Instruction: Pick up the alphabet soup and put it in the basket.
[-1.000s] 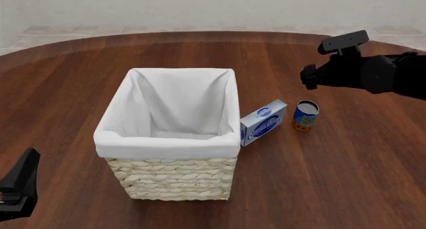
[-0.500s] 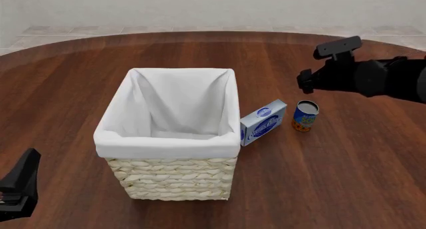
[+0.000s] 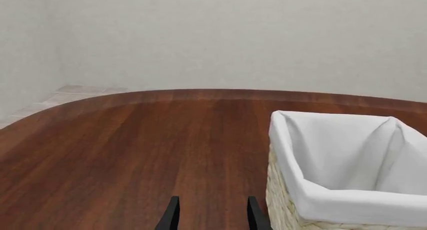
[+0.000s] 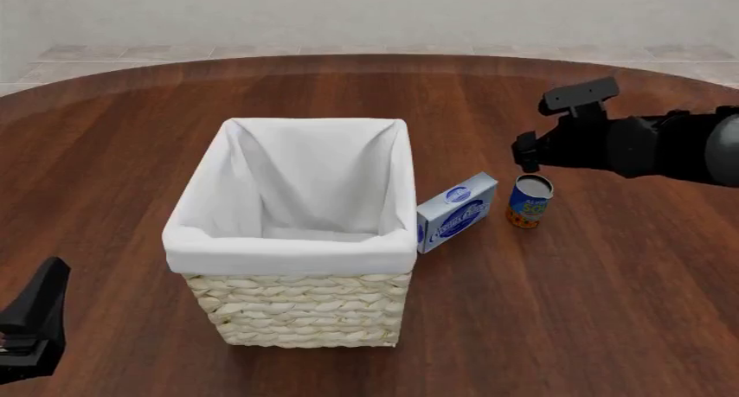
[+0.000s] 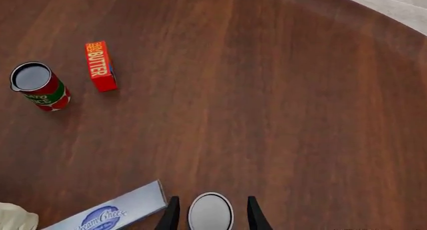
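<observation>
Right wrist view shows the right gripper [image 5: 209,215] spread wide above the alphabet soup [image 4: 530,201], standing upright on the desk [image 4: 600,302] (right of the basket [image 4: 298,250]).

round wooden table [image 4: 346,94], dark reddish-brown, grain running away from the camera, fills most of the front frame. curved far edge arcs across the upper part. beyond it, a strip of pale beige tiled floor [image 4: 104,55], then a plain off-white wall [image 4: 369,12] along the top. light even and soft, faint sheen on the wood.
</observation>
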You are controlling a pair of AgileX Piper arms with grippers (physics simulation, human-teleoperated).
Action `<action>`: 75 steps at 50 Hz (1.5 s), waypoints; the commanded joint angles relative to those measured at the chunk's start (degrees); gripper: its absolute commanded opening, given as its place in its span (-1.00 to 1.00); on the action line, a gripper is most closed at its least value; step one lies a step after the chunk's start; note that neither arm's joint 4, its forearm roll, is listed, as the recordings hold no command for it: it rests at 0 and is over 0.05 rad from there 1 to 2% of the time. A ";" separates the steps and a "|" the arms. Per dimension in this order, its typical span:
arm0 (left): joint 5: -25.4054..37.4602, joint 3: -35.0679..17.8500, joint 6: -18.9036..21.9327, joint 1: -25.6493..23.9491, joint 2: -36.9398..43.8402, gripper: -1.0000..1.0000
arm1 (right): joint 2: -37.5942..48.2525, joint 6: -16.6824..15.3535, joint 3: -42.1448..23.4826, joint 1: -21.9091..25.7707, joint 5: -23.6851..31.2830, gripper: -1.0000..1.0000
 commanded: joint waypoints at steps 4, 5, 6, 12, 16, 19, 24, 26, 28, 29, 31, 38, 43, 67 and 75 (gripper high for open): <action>0.01 0.00 0.03 0.02 0.02 1.00 | 0.87 0.16 0.99 0.06 -1.15 1.00; 0.01 0.00 0.04 0.01 0.02 1.00 | 0.97 0.17 1.05 0.07 -1.24 1.00; 0.01 0.00 0.02 0.02 0.02 1.00 | 1.05 0.14 1.06 0.02 -1.28 1.00; 0.02 0.00 -0.01 -0.01 0.05 1.00 | 1.38 0.16 1.24 0.00 -1.50 1.00; 0.03 0.00 -0.01 0.03 0.08 1.00 | 1.77 -0.02 1.39 -0.11 -1.83 1.00; 0.02 0.00 0.00 0.02 0.06 1.00 | 1.99 -0.11 1.44 -0.24 -1.99 1.00; 0.03 -0.01 0.27 -0.06 0.12 1.00 | 2.41 0.01 1.60 -0.26 -2.38 1.00; 0.03 -0.01 0.33 -0.12 0.17 1.00 | 2.39 0.04 1.71 -0.23 -2.37 1.00; 0.03 -0.01 0.38 -0.16 0.22 1.00 | 2.65 0.11 1.68 -0.20 -2.52 1.00; 0.03 -0.01 0.40 -0.19 0.24 1.00 | 2.72 0.16 1.64 -0.22 -2.50 1.00; 0.02 -0.01 0.44 -0.21 0.27 1.00 | 2.73 0.13 1.66 -0.24 -2.48 1.00; 0.01 -0.01 0.50 -0.23 0.36 1.00 | 3.61 0.28 1.59 0.03 -2.93 1.00; 0.01 -0.01 0.47 -0.18 0.35 1.00 | 4.14 0.21 1.76 -0.14 -3.34 1.00; 0.03 -0.01 0.35 -0.07 0.24 1.00 | 5.55 0.53 3.58 -0.19 -5.20 1.00; 0.03 -0.01 0.31 -0.07 0.28 1.00 | 6.21 0.75 4.22 -0.45 -6.02 1.00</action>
